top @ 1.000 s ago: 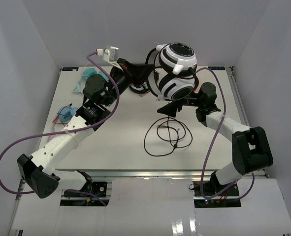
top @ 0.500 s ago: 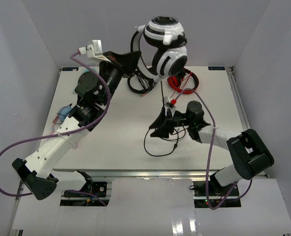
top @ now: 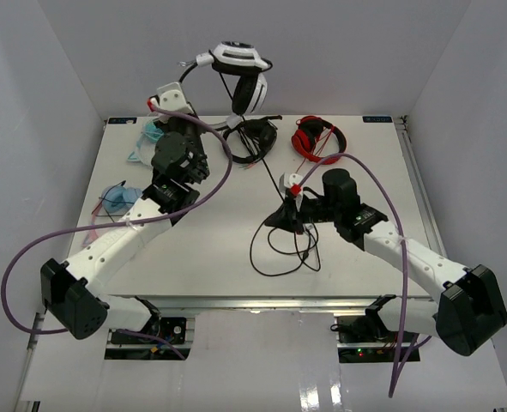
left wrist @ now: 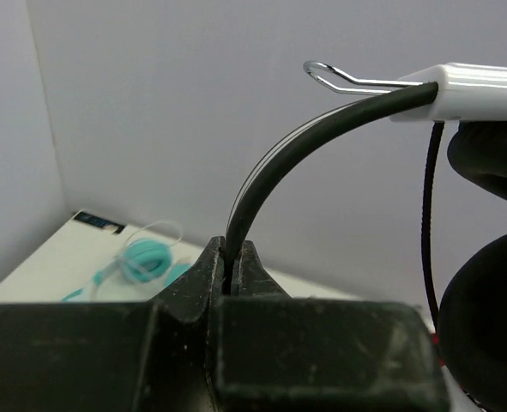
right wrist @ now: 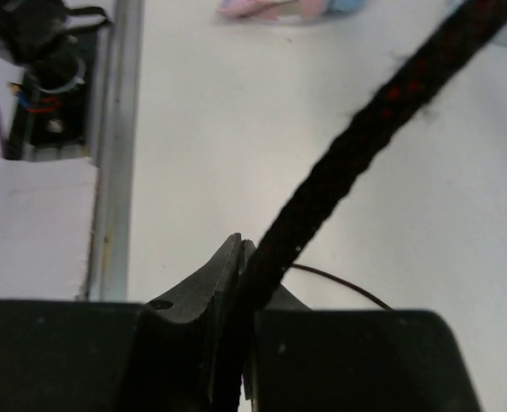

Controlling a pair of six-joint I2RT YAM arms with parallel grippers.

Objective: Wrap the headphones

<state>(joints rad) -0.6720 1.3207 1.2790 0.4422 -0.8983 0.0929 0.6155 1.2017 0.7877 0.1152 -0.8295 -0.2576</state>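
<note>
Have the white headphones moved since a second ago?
Yes. In the top view the headphones shifted left and upward: they hid the red headphones before, now they hang left of them.

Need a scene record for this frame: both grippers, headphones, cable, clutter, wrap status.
left gripper: shut on the black headband of the headphones
right gripper: shut on the cable, low over the table
headphones: held in the air above the far edge of the table
cable: slack lies in loose loops on the table
clutter: all-black headphones and red-and-black headphones at the far side
wrap status: cable not yet wound
</note>
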